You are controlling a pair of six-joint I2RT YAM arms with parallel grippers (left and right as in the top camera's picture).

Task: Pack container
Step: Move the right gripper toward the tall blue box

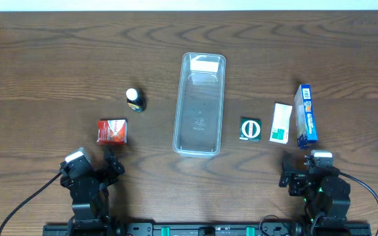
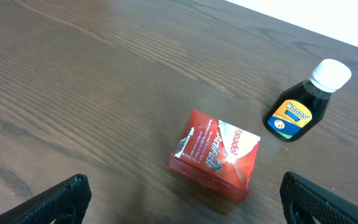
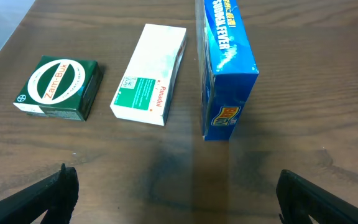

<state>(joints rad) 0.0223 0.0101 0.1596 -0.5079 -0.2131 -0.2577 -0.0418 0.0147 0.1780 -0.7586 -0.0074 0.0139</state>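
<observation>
Cutting off blue box [image 3: 225,62] top; container [image 1: 200,105] white patch [image 1: 204,64] perhaps label.

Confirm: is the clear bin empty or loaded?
Empty, it seems: the container shows only its clear floor, bar a white patch at the far end; label or glare, cannot tell.

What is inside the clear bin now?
Nothing lies inside the bin; the table shows through its clear floor. A white patch at its far end may be a label or glare. Nothing is covered.
</observation>
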